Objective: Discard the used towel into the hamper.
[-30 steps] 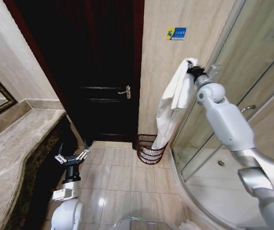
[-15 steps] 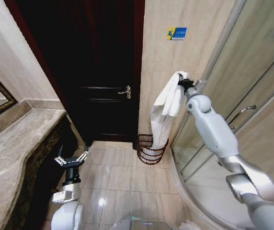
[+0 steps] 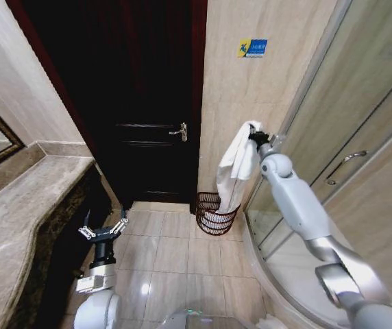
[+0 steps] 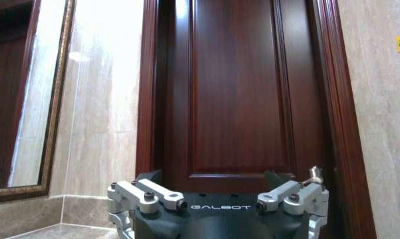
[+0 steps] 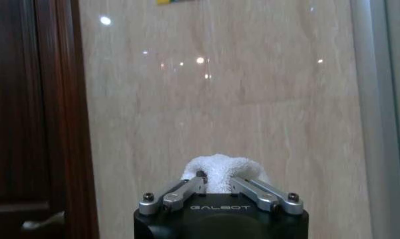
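- The robot's right claw [image 3: 253,135] is raised well above the floor, close to the beige stone-tiled wall [image 3: 251,89], at the end of a long white and grey arm that reaches up from the lower right.
- That claw is clamped on the top fold of a white terry-cloth towel [image 3: 234,168]; in the right wrist view a tuft of the white cloth [image 5: 219,172] bulges out between the two metal fingers [image 5: 180,193].
- From the right claw the towel hangs straight down in a long loose drape.
- Directly below the right claw, on the pale tiled floor [image 3: 172,250], stands the round open-weave hamper of dark reddish-brown bars [image 3: 214,214]. The towel's lower end reaches the hamper's rim; I cannot tell whether it touches the basket.
- The hamper sits in the corner between the wall and the curved glass shower enclosure [image 3: 360,130], just beside the tall dark wooden door [image 3: 141,103] with a metal lever handle [image 3: 179,131].
- High above the right claw, a small blue and yellow sticker [image 3: 252,47] is fixed to the wall.
- The left claw [image 3: 103,230] is held low, well apart from the towel and the hamper, beside the brown marble vanity surface [image 3: 25,212]. Its fingers are spread wide with nothing between them, and it points up at the door.
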`<state>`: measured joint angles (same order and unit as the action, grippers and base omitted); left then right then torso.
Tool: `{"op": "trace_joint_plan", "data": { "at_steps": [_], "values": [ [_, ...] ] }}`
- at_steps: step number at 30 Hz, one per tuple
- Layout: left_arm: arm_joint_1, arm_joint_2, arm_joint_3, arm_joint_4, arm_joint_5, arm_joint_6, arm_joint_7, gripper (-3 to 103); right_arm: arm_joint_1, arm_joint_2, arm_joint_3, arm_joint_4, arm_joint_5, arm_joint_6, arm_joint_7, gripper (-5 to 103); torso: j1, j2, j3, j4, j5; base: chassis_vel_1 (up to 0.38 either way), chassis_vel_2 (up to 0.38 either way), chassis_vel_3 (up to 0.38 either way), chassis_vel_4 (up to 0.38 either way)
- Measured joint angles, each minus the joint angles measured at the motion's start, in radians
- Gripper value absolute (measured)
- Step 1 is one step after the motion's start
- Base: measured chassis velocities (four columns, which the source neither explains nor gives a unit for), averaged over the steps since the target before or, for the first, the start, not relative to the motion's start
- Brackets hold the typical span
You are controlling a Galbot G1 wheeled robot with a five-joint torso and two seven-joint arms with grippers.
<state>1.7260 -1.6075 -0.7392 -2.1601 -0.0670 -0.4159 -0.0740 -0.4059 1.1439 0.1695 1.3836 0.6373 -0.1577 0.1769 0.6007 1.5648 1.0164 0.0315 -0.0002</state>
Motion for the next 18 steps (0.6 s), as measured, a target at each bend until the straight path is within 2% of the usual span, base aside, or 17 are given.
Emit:
{"op": "trace_joint_plan", "data": {
  "at_steps": [18],
  "values": [
    [0.022,-0.001,0.014,0.002,0.021,-0.022,0.0,100,-0.124,0.088,0.05,-0.049,-0.087,0.035,-0.055,3,0.0,0.0,0.0,0.0001,0.0001,0.0,0.0,0.0,0.0]
  ]
}}
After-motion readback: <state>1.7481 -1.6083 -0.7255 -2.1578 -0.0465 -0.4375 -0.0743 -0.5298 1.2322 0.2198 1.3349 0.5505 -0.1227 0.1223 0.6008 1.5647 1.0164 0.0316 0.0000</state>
